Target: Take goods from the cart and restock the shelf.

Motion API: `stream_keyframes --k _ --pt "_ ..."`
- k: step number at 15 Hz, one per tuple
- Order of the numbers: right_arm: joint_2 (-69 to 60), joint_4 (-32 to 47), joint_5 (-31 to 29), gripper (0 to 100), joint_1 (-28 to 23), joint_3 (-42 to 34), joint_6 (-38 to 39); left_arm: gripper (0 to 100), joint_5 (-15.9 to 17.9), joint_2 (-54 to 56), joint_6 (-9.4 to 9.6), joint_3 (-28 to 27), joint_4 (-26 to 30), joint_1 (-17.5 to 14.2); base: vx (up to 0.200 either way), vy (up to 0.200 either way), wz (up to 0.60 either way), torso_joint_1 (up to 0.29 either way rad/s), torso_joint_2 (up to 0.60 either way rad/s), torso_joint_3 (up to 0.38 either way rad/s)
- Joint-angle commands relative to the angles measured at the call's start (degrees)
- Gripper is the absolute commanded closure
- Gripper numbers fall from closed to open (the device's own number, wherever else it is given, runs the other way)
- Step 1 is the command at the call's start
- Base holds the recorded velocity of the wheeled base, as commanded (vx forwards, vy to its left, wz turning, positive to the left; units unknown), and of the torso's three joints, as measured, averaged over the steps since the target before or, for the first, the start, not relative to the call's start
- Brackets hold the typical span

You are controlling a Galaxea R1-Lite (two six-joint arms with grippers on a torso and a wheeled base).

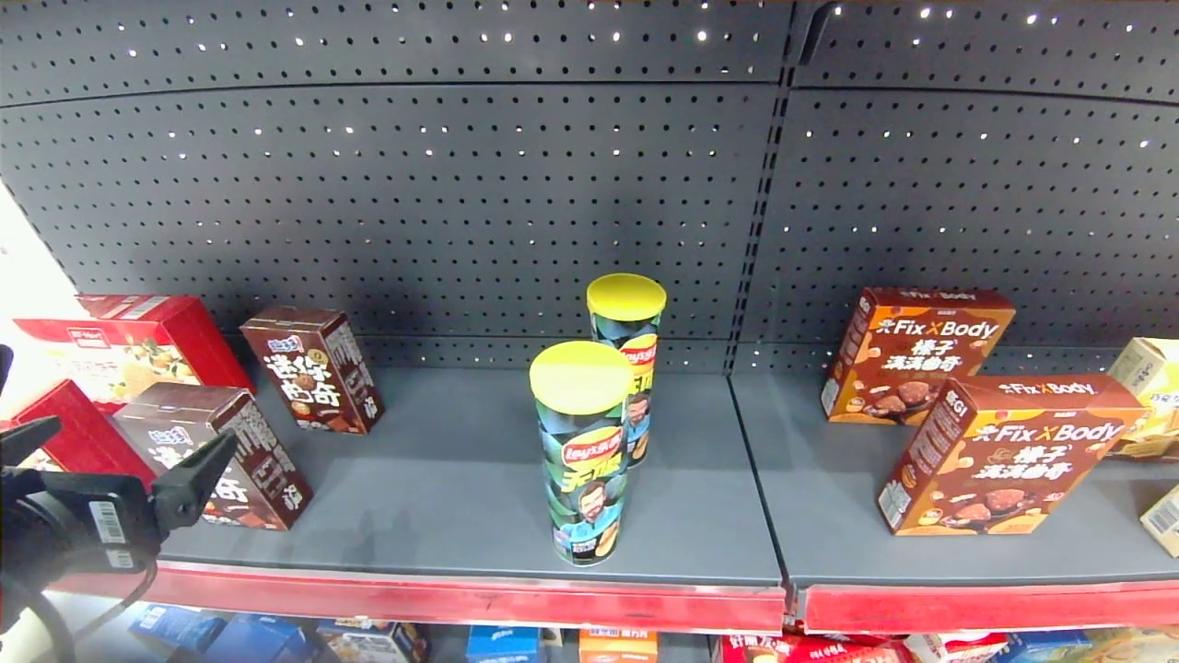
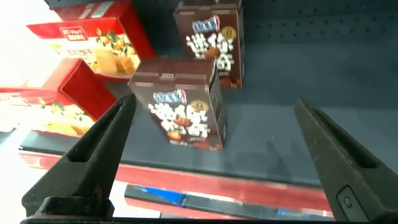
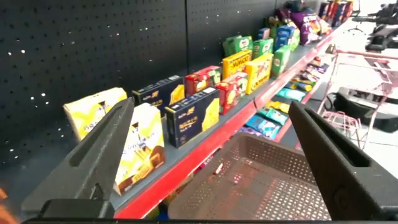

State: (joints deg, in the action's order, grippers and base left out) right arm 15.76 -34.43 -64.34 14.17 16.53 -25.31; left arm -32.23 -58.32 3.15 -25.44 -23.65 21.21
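Note:
The grey shelf board with a red front strip carries two tall chip cans with yellow lids, one at the front and one behind it. My left gripper hangs open at the shelf's front left edge, just before a brown cookie box. The left wrist view has that box standing between and beyond the spread fingers, untouched. My right gripper is open and holds nothing, above a perforated grey cart basket beside the shelf.
A second brown box and red boxes stand at the left. Two brown-orange boxes and yellow boxes stand on the right board. Lower shelves hold more goods. A pink cart frame stands past the basket.

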Motion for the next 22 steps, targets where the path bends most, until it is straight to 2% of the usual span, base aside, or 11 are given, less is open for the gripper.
stream_keyframes --k 1,2,3,5,8,9,10,12,13,21,22 --pt "-1.4 0.2 0.0 0 -0.1 -0.6 -1.0 0 -1.0 -5.8 -0.24 -3.3 -0.4 0.4 0.000 0.000 0.00 0.000 0.00 0.000" --pt "-1.8 0.3 0.0 0 0.2 -0.6 -1.9 0 -1.6 -8.3 -0.07 -5.7 -0.4 2.1 0.000 0.000 0.00 0.000 0.00 0.000" --pt "-2.0 0.3 0.0 0 0.5 -0.7 -2.3 0 -1.6 -11.5 -0.07 -8.6 -0.4 5.9 0.000 0.000 0.00 0.000 0.00 0.000" --pt "-2.0 0.2 0.0 0 0.4 -0.4 -2.6 0 -1.4 -17.4 -0.16 -10.4 -0.5 10.3 0.000 0.000 0.00 0.000 0.00 0.000" --pt "-2.5 0.0 0.0 0 0.6 0.7 -4.8 0 -1.2 -24.4 0.02 -10.6 -0.7 11.8 0.000 0.000 0.00 0.000 0.00 0.000" --pt "-3.2 0.2 0.0 0 0.6 1.2 -5.1 0 -1.2 -26.3 0.90 -10.5 -0.7 11.7 0.000 0.000 0.00 0.000 0.00 0.000" --pt "-3.4 0.2 0.0 0 0.6 1.3 -5.5 0 -1.3 -27.6 3.10 -10.0 -1.1 11.3 0.000 0.000 0.00 0.000 0.00 0.000" --pt "-3.9 0.2 0.0 0 0.6 1.5 -5.6 0 -1.3 -30.4 5.29 -9.8 -4.2 12.2 0.000 0.000 0.00 0.000 0.00 0.000" --pt "-4.2 0.3 0.0 0 0.6 1.5 -5.7 0 -1.2 -31.7 5.73 -9.9 -5.2 13.1 0.000 0.000 0.00 0.000 0.00 0.000" --pt "-4.4 0.4 0.0 0 0.7 0.6 -5.7 0 -1.0 -36.2 6.00 -9.5 -5.8 15.7 0.000 0.000 0.00 0.000 0.00 0.000" --pt "-4.4 0.4 0.0 0 0.7 0.6 -5.7 0 -1.0 -37.1 6.79 -9.9 -6.4 15.9 0.000 0.000 0.00 0.000 0.00 0.000"
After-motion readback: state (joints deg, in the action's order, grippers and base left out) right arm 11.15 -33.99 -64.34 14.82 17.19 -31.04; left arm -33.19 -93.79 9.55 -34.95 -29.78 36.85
